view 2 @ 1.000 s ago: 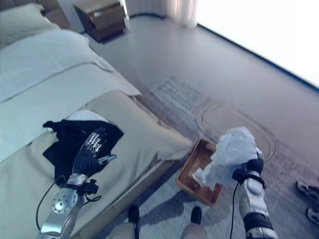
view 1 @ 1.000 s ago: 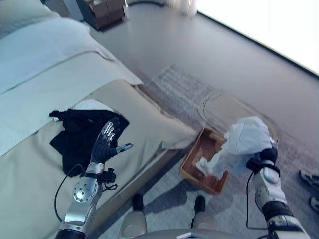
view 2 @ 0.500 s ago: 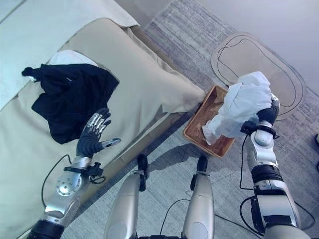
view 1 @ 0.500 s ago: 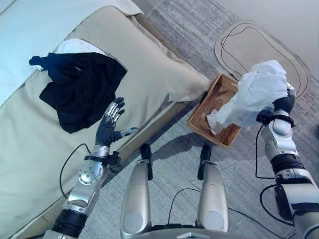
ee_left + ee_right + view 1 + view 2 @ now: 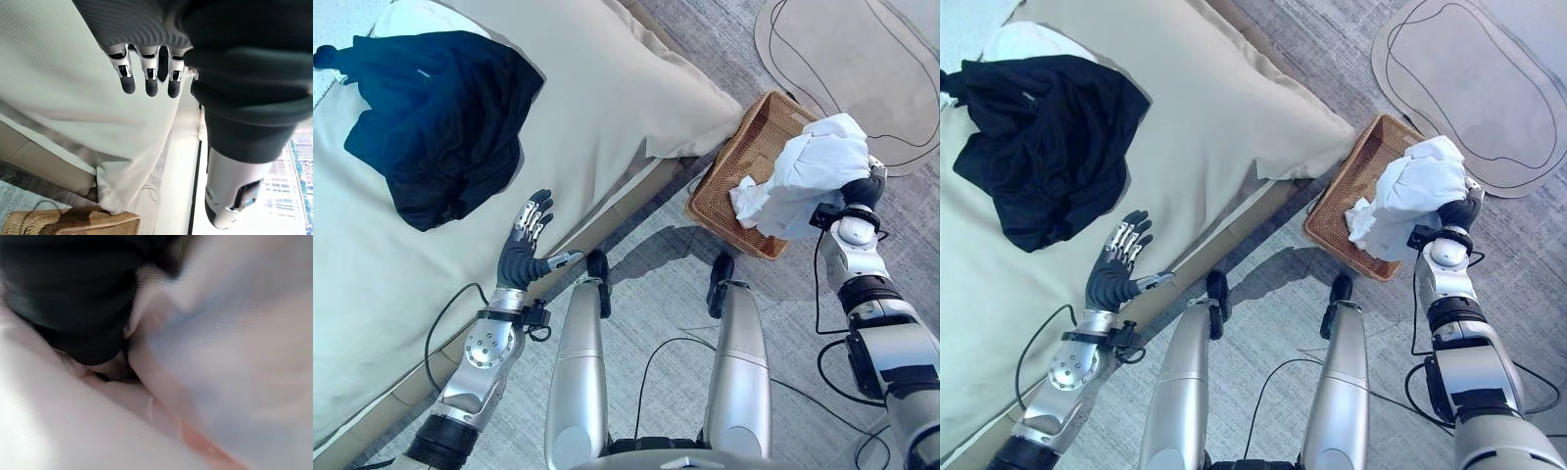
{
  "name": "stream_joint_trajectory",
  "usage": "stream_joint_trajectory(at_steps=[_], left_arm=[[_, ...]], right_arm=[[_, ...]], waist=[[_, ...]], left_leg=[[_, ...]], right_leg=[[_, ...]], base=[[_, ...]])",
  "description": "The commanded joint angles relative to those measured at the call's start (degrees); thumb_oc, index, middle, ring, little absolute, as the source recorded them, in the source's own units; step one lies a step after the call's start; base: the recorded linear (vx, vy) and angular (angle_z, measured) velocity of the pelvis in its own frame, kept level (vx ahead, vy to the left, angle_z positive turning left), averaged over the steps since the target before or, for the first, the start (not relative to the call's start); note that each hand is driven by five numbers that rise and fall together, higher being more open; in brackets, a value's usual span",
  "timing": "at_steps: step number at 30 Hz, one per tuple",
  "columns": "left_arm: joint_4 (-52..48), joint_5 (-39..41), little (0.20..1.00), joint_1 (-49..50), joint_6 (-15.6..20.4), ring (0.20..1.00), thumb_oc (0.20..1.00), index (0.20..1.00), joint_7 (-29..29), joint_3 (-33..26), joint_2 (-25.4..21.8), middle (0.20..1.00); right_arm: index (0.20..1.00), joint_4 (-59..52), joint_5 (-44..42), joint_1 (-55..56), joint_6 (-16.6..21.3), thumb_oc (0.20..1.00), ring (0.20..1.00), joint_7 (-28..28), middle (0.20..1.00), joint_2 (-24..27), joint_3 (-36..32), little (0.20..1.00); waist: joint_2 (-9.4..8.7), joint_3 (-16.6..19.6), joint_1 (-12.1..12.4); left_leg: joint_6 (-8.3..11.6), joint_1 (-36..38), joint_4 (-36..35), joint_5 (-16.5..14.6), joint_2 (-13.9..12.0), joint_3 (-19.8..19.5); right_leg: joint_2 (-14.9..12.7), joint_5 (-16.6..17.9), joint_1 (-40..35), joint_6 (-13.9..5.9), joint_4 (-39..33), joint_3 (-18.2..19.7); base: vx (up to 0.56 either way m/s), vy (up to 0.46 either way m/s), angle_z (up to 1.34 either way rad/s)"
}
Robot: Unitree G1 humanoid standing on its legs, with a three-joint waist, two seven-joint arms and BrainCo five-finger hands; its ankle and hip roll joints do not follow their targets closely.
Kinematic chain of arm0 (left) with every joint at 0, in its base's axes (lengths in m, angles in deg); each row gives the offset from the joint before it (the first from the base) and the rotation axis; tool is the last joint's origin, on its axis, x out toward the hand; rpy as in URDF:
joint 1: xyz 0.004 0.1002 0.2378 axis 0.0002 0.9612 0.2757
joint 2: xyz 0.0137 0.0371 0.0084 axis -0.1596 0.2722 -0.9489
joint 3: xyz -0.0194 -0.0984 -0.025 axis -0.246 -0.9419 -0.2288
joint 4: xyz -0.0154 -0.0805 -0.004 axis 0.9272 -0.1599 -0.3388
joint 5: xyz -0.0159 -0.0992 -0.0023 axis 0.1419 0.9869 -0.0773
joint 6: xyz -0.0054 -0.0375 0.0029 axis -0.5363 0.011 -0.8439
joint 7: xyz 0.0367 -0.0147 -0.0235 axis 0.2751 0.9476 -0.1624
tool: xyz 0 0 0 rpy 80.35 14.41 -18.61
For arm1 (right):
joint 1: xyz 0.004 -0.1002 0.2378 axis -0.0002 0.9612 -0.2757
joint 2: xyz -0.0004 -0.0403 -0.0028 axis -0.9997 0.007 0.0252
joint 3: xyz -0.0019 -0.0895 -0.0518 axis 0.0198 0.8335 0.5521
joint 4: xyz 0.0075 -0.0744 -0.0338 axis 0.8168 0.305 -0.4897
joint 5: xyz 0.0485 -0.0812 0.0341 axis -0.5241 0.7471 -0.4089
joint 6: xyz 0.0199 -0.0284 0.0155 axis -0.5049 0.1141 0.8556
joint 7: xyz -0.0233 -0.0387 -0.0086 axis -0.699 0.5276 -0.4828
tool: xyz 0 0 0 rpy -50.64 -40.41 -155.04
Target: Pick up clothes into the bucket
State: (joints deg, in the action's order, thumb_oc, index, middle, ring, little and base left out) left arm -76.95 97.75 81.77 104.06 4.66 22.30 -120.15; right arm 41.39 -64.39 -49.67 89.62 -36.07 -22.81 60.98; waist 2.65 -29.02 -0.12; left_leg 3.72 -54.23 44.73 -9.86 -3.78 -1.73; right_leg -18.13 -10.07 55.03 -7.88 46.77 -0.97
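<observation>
Your right hand (image 5: 864, 188) (fingers buried, grip unreadable): carried white cloth (image 5: 815, 172) above wicker basket (image 5: 740, 168). Your left hand (image 5: 524, 253): fingers spread, held nothing, over bed (image 5: 607, 88). Black garment (image 5: 431, 117): lay on bed

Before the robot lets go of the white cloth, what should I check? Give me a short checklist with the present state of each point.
1. White cloth is bunched on the right hand: ok; fingers hidden, grip cannot tell.
2. Cloth is over the wicker basket: ok.
3. Cloth's lower end reaches inside the basket: cannot tell.
4. Left hand is open and holds nothing: ok.
5. Black garment on the bed is not picked up yet: not ok.
</observation>
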Motion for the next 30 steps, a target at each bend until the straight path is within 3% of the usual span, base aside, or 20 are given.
stream_joint_trajectory(at_steps=[1,10,12,13,25,26,27,28,30], left_arm=[[-4.59,1.05,1.0,2.28,3.66,1.0,1.0,1.0,-1.35,1.17,-0.18,1.0],[-5.03,1.33,1.0,1.81,3.43,1.0,1.0,1.0,-1.56,2.3,-0.72,1.0],[-4.95,1.27,1.0,1.36,3.45,1.0,1.0,1.0,-1.87,2.5,-0.76,1.0],[-5.08,1.13,1.0,1.02,3.37,1.0,1.0,1.0,-2.12,2.51,-0.78,1.0],[-3.77,0.78,1.0,-0.69,3.56,1.0,1.0,1.0,-2.77,1.57,0.05,1.0],[-3.29,0.7,1.0,-1.48,3.7,1.0,1.0,1.0,-2.53,1.23,0.27,1.0],[-3.24,0.71,1.0,-1.42,3.7,1.0,1.0,1.0,-2.52,1.26,0.27,1.0],[-1.94,0.49,1.0,-2.1,3.79,1.0,1.0,1.0,-2.4,0.98,0.73,1.0],[-1.46,0.38,1.0,-2.41,3.93,1.0,1.0,1.0,-2.32,0.76,0.89,1.0]], right_arm=[[0.2,4.8,-0.08,-2.22,-0.05,0.2,0.2,0.69,0.2,3.88,1.34,0.2],[0.2,8.87,0.16,-4.9,-1.65,0.2,0.2,1.18,0.2,6.02,2.09,0.2],[0.423,9.49,0.54,-5.43,-1.67,0.423,0.423,1.98,0.423,6.49,2.12,0.423],[1.0,9.28,0.98,-5.72,-1.57,1.0,1.0,2.58,1.0,6.45,2.21,1.0],[1.0,9.71,1.66,-5.46,-1.58,1.0,1.0,3.13,1.0,5.06,1.98,1.0],[1.0,8.57,2.07,-4.37,-1.31,1.0,1.0,3.09,1.0,4.01,2.16,1.0],[1.0,8.55,2.11,-4.28,-1.35,1.0,1.0,3.12,1.0,3.96,2.16,1.0],[1.0,5.4,3.56,-2.2,-0.83,1.0,1.0,3.01,1.0,2.52,2.82,1.0],[1.0,2.92,4.54,-0.38,-0.5,1.0,1.0,3.14,1.0,1.55,3.01,1.0]], waist=[[1.98,3.9,0.01],[3.11,4.13,0.18],[3.03,4.33,0.09],[2.95,4.52,-0.05],[1.8,5.83,-0.42],[1.42,5.89,-0.62],[1.45,6.07,-0.56],[0.94,6.02,-0.92],[0.66,6.0,-1.11]], left_leg=[[-3.15,-2.34,5.27,-5.68,2.7,1.6],[-3.59,-4.11,5.04,-5.45,3.4,2.13],[-3.65,-3.89,4.71,-5.47,3.56,2.27],[-3.74,-3.68,4.65,-5.55,3.48,2.31],[-3.59,-0.16,2.1,-5.3,3.22,2.1],[-3.91,0.94,0.0,-2.93,3.07,2.53],[-3.53,1.77,0.19,-4.58,3.06,2.09],[-3.78,3.91,-3.18,-1.95,2.95,2.38],[-3.62,5.62,-4.99,-1.16,2.95,2.14]], right_leg=[[1.88,0.38,1.13,1.13,1.31,-1.03],[1.5,0.27,3.69,1.07,1.89,-0.34],[1.43,0.14,3.51,1.01,1.69,-0.33],[1.41,0.1,3.32,1.03,1.6,-0.29],[1.51,0.51,-0.16,0.94,-0.96,-1.1],[1.33,2.72,-1.46,1.27,-3.26,-1.82],[1.53,1.17,-2.11,0.8,-2.72,-1.59],[1.47,3.48,-4.27,1.04,-6.01,-2.46],[1.53,4.17,-6.18,0.84,-7.77,-3.01]], base=[[0.0,0.007,0.04],[0.01,0.007,0.02],[0.0,0.0,0.0],[0.0,0.0,0.0],[-0.01,0.0,0.0],[0.0,0.0,0.0],[-0.08,-0.009,0.02],[0.0,0.0,0.0],[-0.04,-0.012,0.03]])
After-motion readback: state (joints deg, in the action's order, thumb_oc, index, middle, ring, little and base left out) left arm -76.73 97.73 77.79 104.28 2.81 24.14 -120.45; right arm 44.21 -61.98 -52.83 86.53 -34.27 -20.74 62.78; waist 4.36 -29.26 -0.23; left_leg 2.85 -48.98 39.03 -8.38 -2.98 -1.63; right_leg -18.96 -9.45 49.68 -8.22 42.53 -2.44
